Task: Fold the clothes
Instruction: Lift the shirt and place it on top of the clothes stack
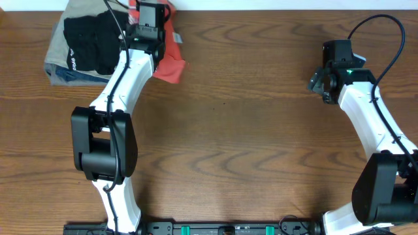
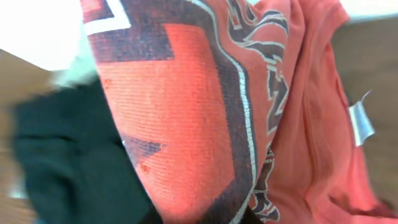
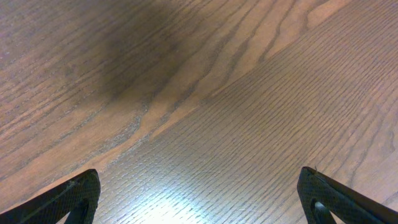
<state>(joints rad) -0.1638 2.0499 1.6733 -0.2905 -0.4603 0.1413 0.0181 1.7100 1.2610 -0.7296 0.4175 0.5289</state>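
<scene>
The clothes (image 1: pixel 172 59), a red-orange T-shirt with white-edged dark lettering, hang bunched at the table's far left edge. My left gripper (image 1: pixel 151 12) sits right in the bundle, and the cloth drapes down from it to the right. In the left wrist view the shirt (image 2: pixel 205 106) fills the picture and hides the fingers; a white label (image 2: pixel 360 121) shows on its inner side. My right gripper (image 1: pixel 320 83) hovers over bare wood at the far right. It stands open, its two fingertips (image 3: pixel 84 190) wide apart with nothing between them.
A folded black garment (image 1: pixel 91 42) lies on a folded tan-grey one (image 1: pixel 59 68) at the far left, just beside the shirt and the left arm. The black cloth (image 2: pixel 68 155) also shows under the shirt in the left wrist view. Wooden table (image 1: pixel 248 130) spans the middle.
</scene>
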